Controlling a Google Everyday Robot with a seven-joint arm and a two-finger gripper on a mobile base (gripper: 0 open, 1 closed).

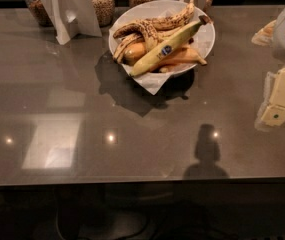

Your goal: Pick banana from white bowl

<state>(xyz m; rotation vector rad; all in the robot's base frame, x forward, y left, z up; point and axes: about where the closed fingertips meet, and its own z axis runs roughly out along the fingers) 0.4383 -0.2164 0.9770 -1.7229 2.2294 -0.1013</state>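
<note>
Approach stage; the gripper hangs at the right edge, spread open; the banana lies atop the others in the white bowl, far centre; next, travel left, aligning across its middle.

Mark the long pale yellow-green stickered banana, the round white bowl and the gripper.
banana [158,55]: camera view, mid-body.
white bowl [147,6]: camera view, far inner wall.
gripper [278,104]: camera view, right edge, pale housing.

I see the gripper cropped by the right edge, and the jars by the top edge.
</note>
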